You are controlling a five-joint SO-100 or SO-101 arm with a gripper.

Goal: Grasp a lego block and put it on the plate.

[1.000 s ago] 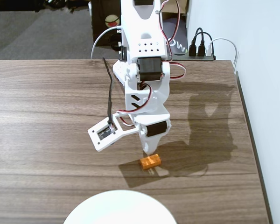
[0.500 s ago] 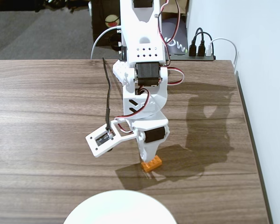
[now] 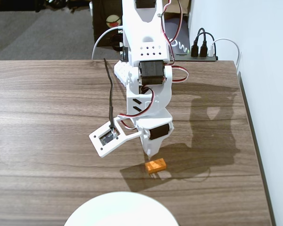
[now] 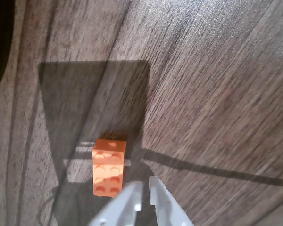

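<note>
Orange lego block (image 4: 109, 166) on wood table (image 3: 47, 117) | end effector (image 4: 145, 192) nearly pressed together, empty | white letters "OW" readable beyond the table

This looks like an office or hobby desk: a wood-grain tabletop (image 3: 47, 108) against a plain pale wall (image 3: 254, 42), grey carpet (image 3: 42, 33) beyond its far edge, and a power strip (image 3: 205, 55) with plugged cables at the far right corner.
</note>
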